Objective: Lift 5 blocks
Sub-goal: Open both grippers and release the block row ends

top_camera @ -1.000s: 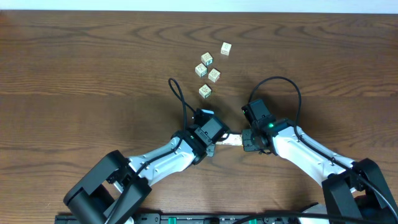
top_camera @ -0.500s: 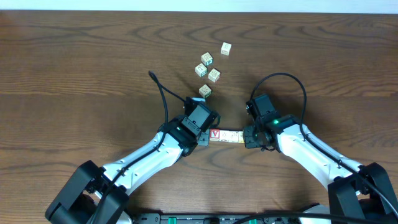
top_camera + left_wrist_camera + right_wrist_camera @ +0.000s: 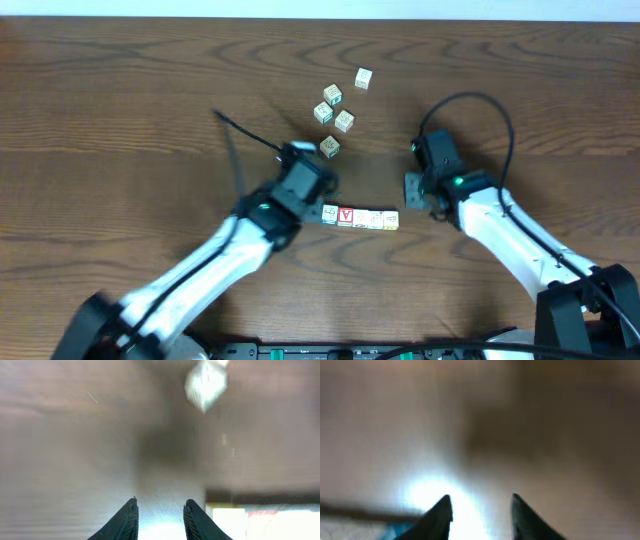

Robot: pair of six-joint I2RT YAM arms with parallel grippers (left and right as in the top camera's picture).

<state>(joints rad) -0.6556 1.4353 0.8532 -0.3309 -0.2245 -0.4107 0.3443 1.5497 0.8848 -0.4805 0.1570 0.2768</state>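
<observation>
Comparing with a second ago, I see both grippers have let go of the row of five blocks, which now lies on the table. My left gripper has backed off one end of the row and my right gripper off the other, both with fingers parted and empty.

Overhead is looking straight down on the whole table; both wrist cameras are peering closely at it; left wrist is sharing the block row.
</observation>
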